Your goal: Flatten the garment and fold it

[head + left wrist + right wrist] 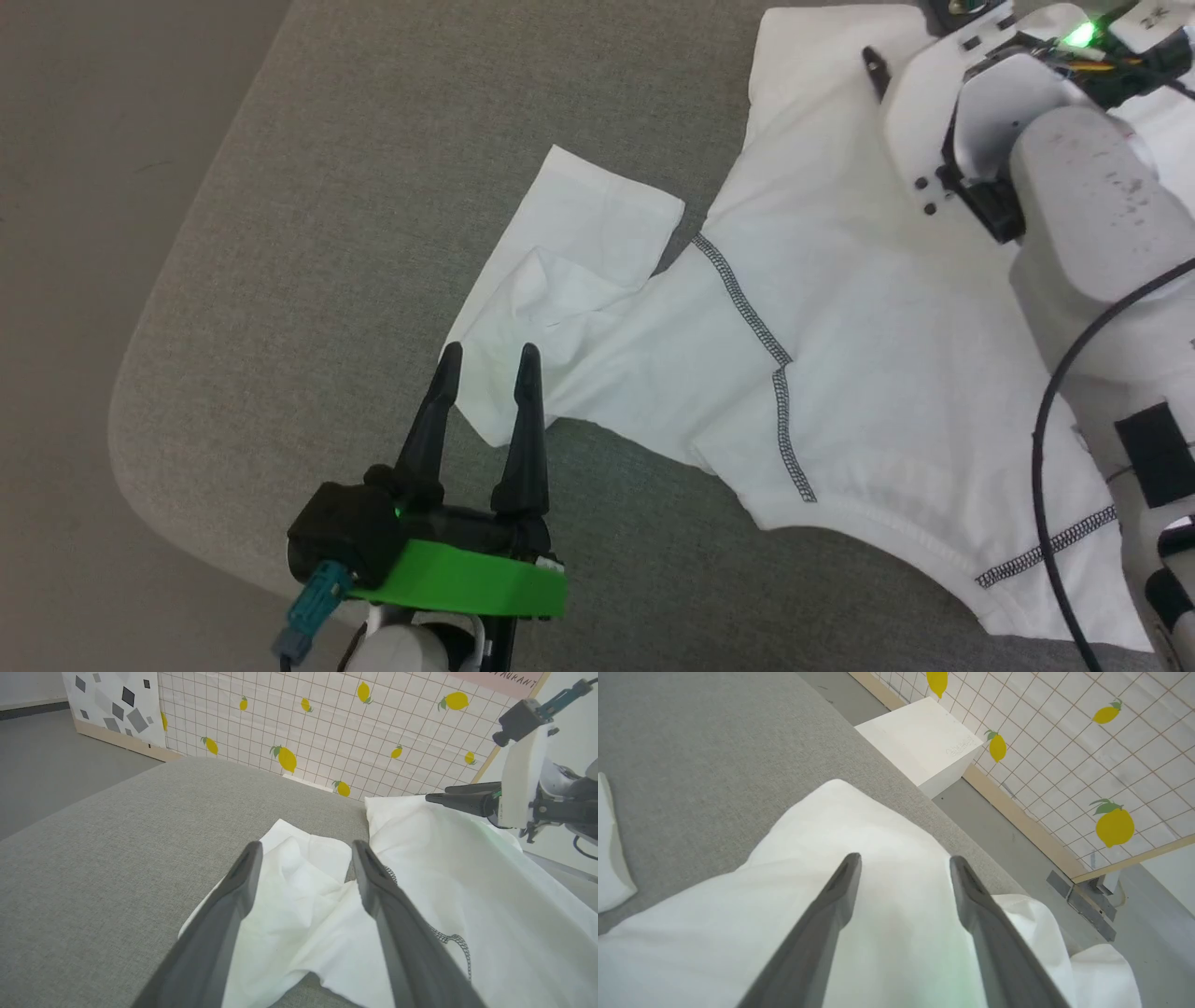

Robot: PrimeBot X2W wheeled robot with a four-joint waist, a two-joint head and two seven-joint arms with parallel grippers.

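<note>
The garment (840,327), a white T-shirt with grey zigzag seams, lies spread over the grey padded surface (373,187). Its sleeve (579,243) points left and is creased, with a fold across it. My left gripper (490,353) stands open at the sleeve's near edge, its fingertips over the fabric and nothing between them; the left wrist view shows the sleeve (303,882) between the spread fingers. My right gripper (906,859) is open above the garment's far corner (808,835), gripping nothing. In the head view its dark finger (875,63) juts out at the upper right.
The grey surface has a rounded corner at the near left (140,411), with floor (75,280) beyond. A white box (920,742) sits on the floor past the far edge, by a lemon-patterned grid wall (327,718). My right forearm (1092,215) hangs over the garment's right part.
</note>
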